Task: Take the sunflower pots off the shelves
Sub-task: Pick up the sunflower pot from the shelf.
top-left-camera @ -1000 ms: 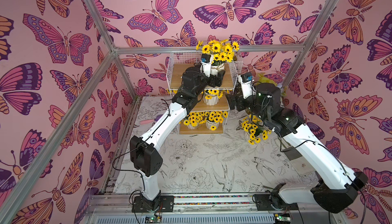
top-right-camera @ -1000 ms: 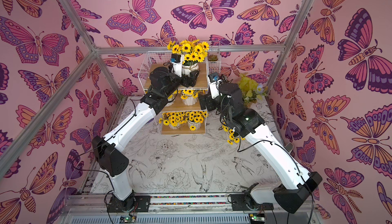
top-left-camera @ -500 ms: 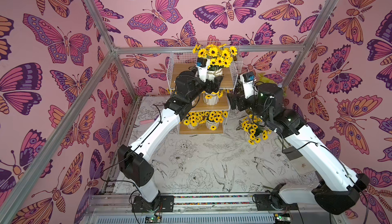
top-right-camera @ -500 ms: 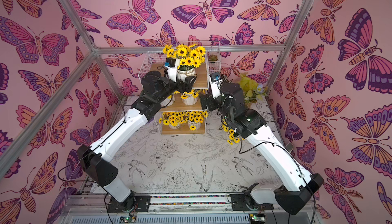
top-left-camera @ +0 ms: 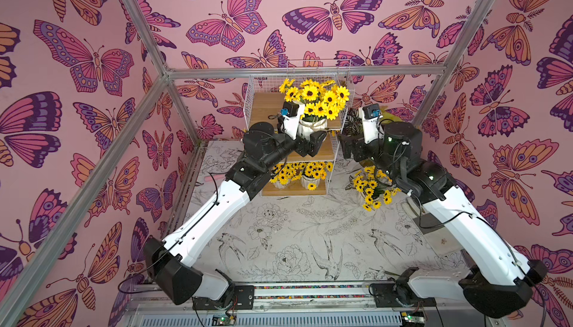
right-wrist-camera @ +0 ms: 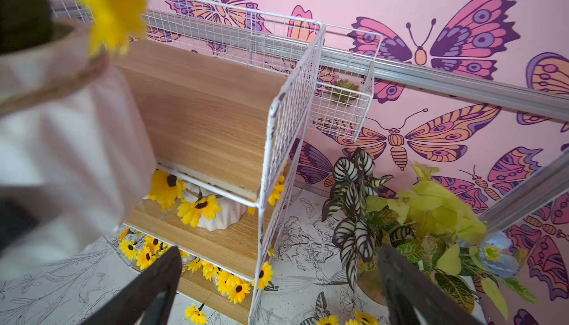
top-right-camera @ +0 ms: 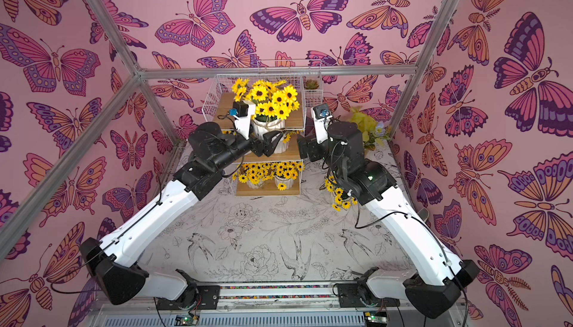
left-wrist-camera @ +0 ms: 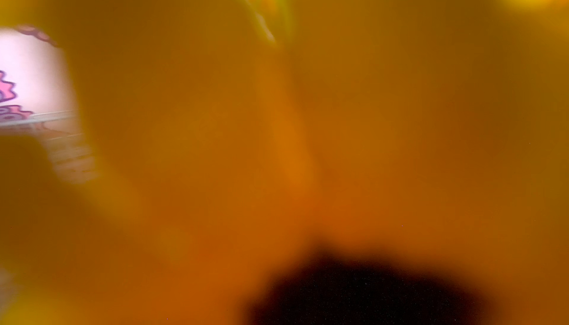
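My left gripper (top-left-camera: 308,139) (top-right-camera: 263,142) is shut on a white ribbed sunflower pot (top-left-camera: 311,125) (top-right-camera: 268,127), held in the air just in front of the top board of the shelves (top-left-camera: 266,108) (top-right-camera: 223,108). The right wrist view shows that pot (right-wrist-camera: 61,138) blurred and clear of the bare top board (right-wrist-camera: 200,107). Yellow petals (left-wrist-camera: 308,123) fill the left wrist view and hide the jaws. Two more pots stand on the middle board, and two pots (top-left-camera: 280,176) (top-left-camera: 311,176) on the bottom one. My right gripper (right-wrist-camera: 277,292) (top-left-camera: 345,148) hangs open and empty beside the rack's right side.
One sunflower pot (top-left-camera: 370,186) (top-right-camera: 339,195) stands on the table right of the rack, under my right arm. A larger amber pot (right-wrist-camera: 369,286) of striped and green leaves stands by the back wall. A small succulent (right-wrist-camera: 345,89) sits in the rack's side basket.
My left arm has drawn the sunflower pot forward off the top shelf, its elbow swinging out and down to the left. The right arm has barely moved.
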Available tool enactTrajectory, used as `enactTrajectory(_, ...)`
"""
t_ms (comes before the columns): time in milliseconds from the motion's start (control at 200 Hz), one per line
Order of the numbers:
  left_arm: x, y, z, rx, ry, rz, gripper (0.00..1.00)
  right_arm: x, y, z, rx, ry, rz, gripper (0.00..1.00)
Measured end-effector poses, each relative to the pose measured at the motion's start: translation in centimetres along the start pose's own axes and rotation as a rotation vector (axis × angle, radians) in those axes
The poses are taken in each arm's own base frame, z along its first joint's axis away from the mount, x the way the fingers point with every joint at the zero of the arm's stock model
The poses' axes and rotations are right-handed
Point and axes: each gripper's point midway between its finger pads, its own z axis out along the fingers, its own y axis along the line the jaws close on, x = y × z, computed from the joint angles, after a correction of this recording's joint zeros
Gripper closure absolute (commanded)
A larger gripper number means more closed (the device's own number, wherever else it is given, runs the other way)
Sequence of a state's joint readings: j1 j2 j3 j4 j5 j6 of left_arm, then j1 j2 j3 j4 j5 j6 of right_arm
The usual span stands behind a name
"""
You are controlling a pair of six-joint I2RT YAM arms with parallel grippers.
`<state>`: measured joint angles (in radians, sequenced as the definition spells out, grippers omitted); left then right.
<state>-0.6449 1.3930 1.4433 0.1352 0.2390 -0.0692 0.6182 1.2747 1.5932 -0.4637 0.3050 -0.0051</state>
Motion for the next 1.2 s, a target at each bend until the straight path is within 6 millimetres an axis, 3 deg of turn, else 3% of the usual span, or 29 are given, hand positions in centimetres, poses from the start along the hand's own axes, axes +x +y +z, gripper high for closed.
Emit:
enactTrajectory(220,2.4,-6.1,-2.7,0.145,0.020,-0.006,0.54,0.1,-3.0,-4.0,0.100,0.012,0.005,0.01)
enactTrajectory(406,5.6,-8.8,-4.3,0.217,0.023,-0.016,0.55,0.3,-6.2,-8.5,0.211,0.008,0.033,0.01)
enactTrajectory(551,10.4,-10.8,-4.3,0.276,0.072,-0.028,0.54,1.4,-8.1,-10.7,0.293,0.043,0.058,0.01)
enactTrajectory(886,24.0,-15.2,-2.5,0.400,0.204,-0.062,0.54,4.8,-10.7,-13.7,0.418,0.121,0.111,0.01)
enactTrajectory(1202,33.3,-17.3,0.3,0.477,0.216,-0.118,0.55,5.5,-12.0,-15.9,0.468,0.111,0.159,0.01)
